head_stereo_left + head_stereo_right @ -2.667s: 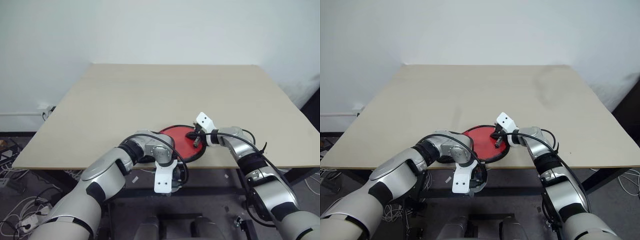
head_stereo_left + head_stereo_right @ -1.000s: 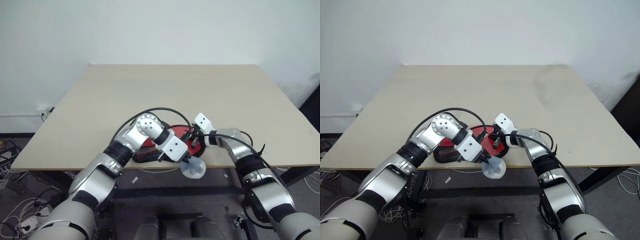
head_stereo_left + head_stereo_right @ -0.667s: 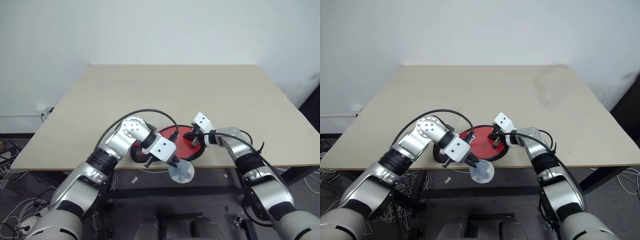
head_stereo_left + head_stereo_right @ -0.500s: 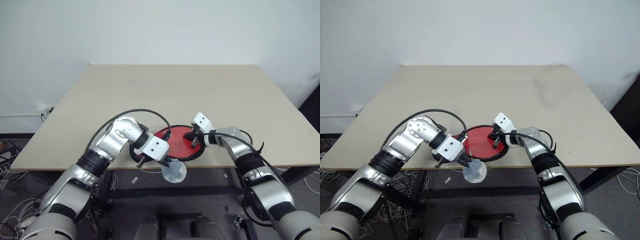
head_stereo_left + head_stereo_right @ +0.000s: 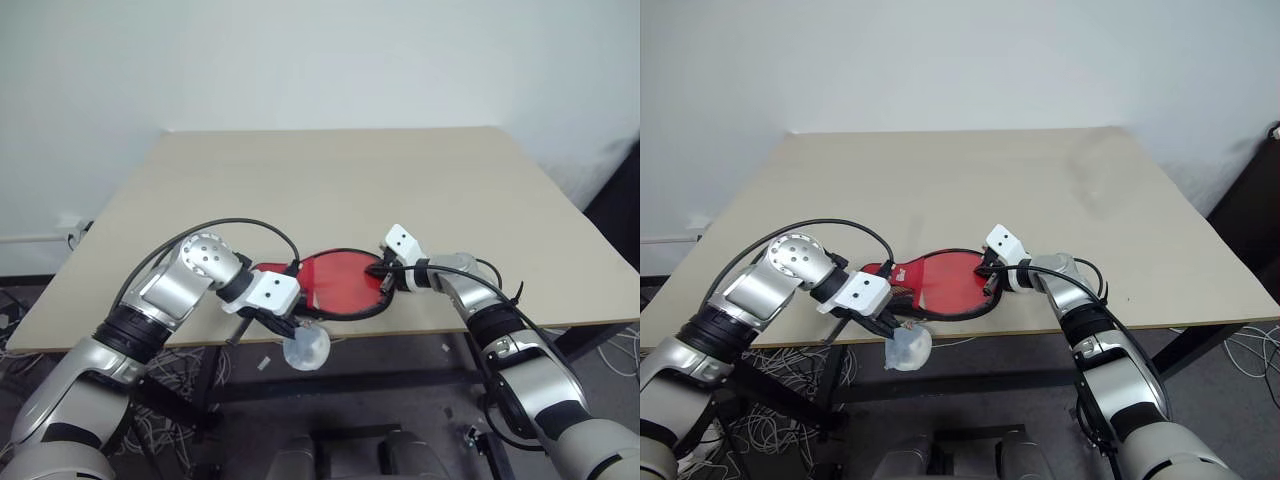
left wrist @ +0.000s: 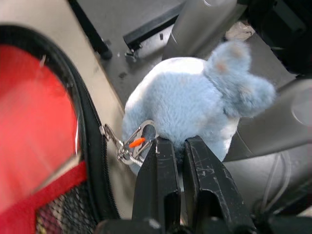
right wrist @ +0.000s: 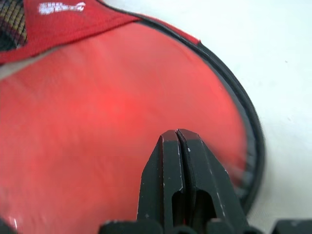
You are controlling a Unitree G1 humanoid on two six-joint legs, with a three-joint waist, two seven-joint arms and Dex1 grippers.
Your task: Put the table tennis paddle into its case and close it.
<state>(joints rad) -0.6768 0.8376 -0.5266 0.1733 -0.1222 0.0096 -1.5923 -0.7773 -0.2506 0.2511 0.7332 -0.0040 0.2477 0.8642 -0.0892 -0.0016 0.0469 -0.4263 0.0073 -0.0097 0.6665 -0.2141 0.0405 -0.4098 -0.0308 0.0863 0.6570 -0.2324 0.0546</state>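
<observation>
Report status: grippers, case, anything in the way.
Left gripper shut on fluffy zip charm. Right gripper shut, pressing the case. Nothing in the way.

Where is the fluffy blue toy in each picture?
Left eye view: the fluffy blue toy hangs below the table's near edge, under the left gripper.
Right eye view: same spot, lower left of middle.
Left wrist view: middle, between the fingers.
Right wrist view: not in it.
Shared landmark: the case, red with a black zip rim.

Two silver arms (image 5: 165, 295) wearing black joint bands, white wrist housings (image 5: 272, 290), looping black cables (image 5: 225, 226) and black two-fingered grippers (image 6: 178, 168), one round shoulder-like joint showing small dark screws
</observation>
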